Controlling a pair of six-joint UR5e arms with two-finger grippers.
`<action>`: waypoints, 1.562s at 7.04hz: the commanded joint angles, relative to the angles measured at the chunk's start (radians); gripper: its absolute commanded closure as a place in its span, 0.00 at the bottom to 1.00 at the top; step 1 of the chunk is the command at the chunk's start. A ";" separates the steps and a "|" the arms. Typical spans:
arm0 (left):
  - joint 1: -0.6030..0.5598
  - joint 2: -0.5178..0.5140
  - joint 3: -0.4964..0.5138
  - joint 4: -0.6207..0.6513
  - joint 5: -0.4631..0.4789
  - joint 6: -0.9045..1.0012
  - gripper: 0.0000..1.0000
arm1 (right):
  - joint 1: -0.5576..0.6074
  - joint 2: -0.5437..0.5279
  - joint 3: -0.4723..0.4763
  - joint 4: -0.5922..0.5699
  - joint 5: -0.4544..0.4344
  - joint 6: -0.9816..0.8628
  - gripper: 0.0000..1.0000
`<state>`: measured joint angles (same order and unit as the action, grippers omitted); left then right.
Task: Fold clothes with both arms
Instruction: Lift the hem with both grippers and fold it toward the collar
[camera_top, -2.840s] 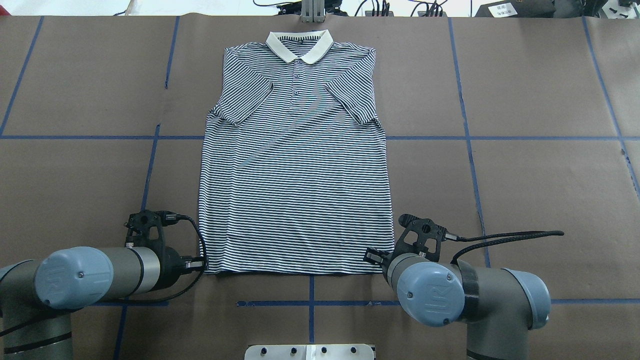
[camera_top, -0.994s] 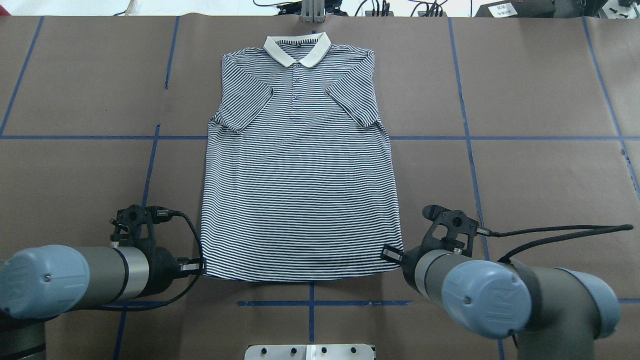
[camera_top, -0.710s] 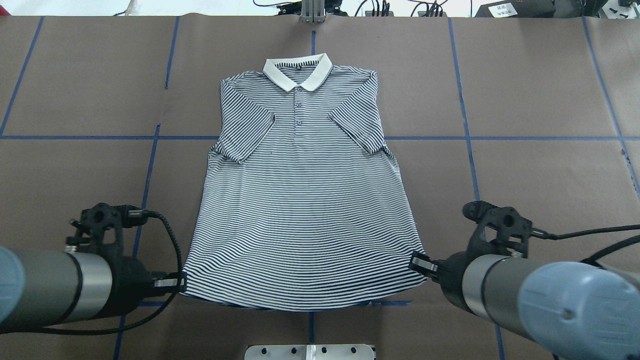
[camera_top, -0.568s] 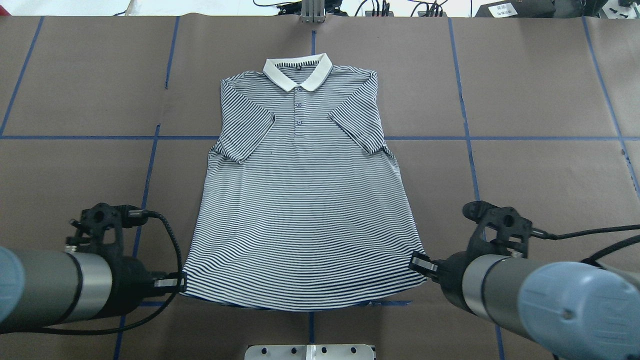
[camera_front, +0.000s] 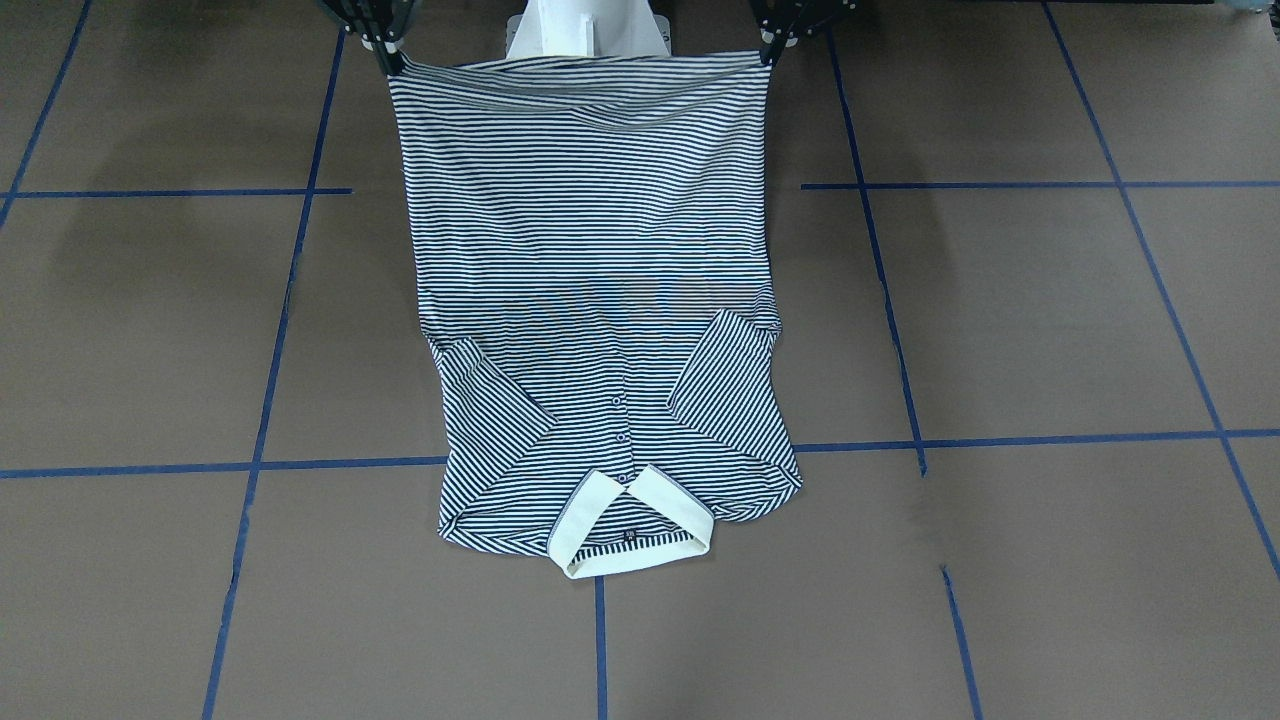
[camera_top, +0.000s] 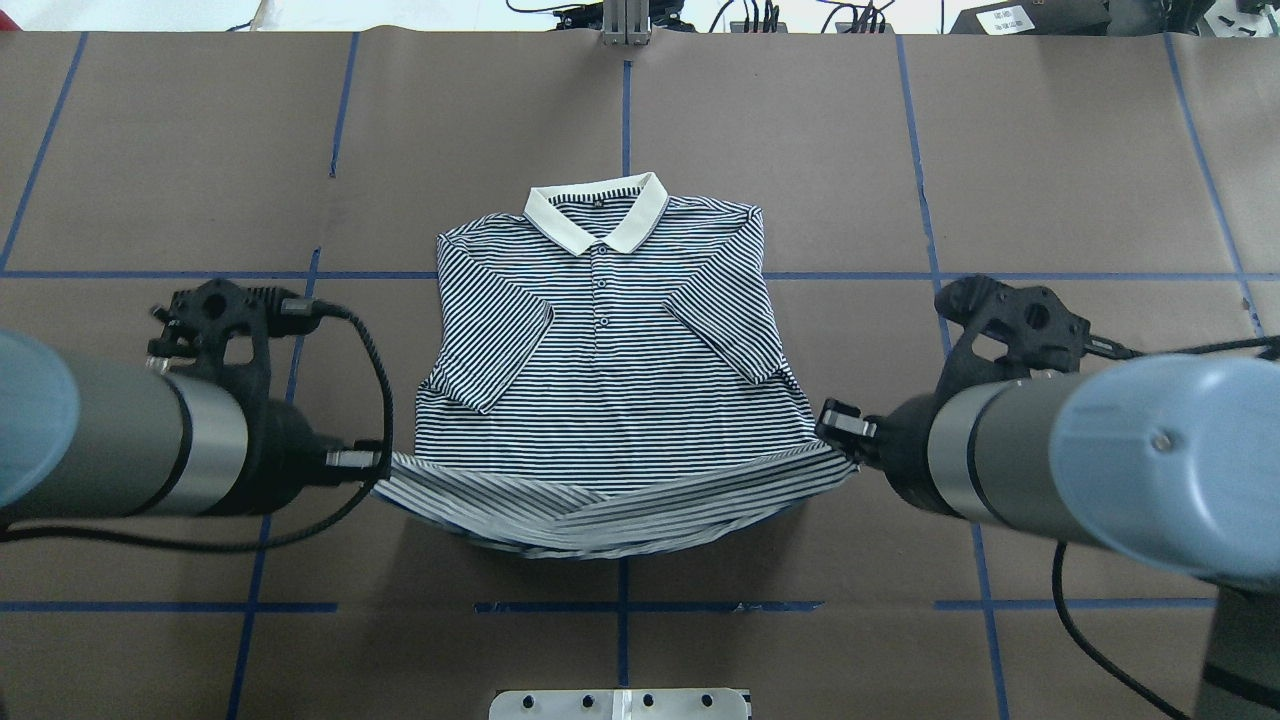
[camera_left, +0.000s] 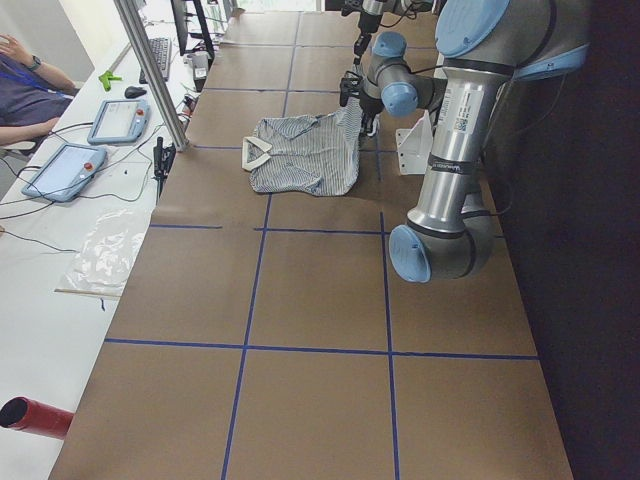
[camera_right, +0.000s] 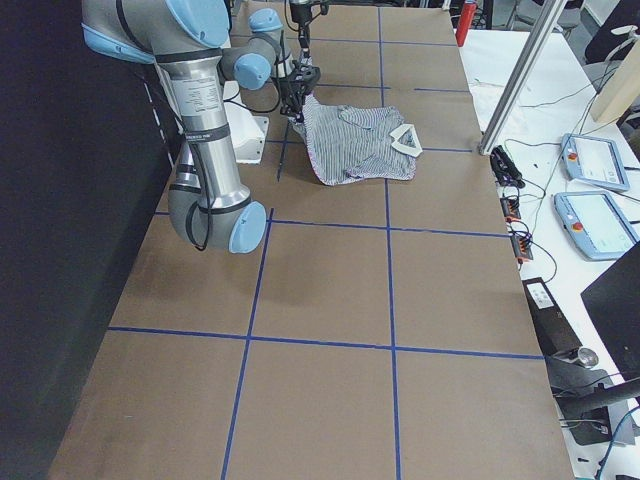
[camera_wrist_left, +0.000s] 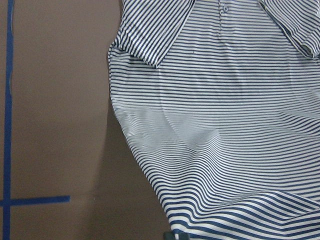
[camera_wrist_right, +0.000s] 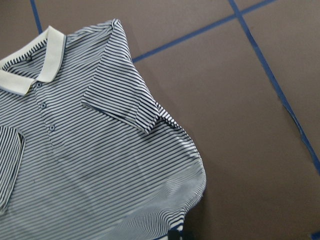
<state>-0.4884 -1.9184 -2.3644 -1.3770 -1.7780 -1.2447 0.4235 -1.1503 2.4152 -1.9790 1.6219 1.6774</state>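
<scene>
The striped polo shirt lies face up on the brown table, cream collar at the far end and both sleeves folded in over the chest. Its hem is raised off the table and sags between the two arms. My left gripper is shut on the hem's left corner, and my right gripper is shut on the right corner. In the front-facing view the hem hangs slack between the left gripper and the right gripper. Both wrist views look down on the striped cloth.
Blue tape lines grid the brown table cover. The white pedestal base sits at the near edge and an aluminium post at the far edge. Benches with tablets and a seated person lie beyond the table.
Both grippers first dragged the shirt toward the robot by its hem corners. They have since risen and moved toward the collar, so the hem is off the table.
</scene>
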 joint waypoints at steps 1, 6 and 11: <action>-0.154 -0.105 0.195 -0.011 -0.005 0.133 1.00 | 0.212 0.125 -0.207 0.020 0.093 -0.121 1.00; -0.262 -0.210 0.700 -0.409 0.003 0.208 1.00 | 0.311 0.265 -0.868 0.544 0.101 -0.160 1.00; -0.259 -0.246 0.949 -0.603 0.012 0.214 1.00 | 0.311 0.285 -1.084 0.712 0.095 -0.162 1.00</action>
<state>-0.7484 -2.1678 -1.4304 -1.9670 -1.7689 -1.0315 0.7347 -0.8623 1.3430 -1.2746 1.7162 1.5158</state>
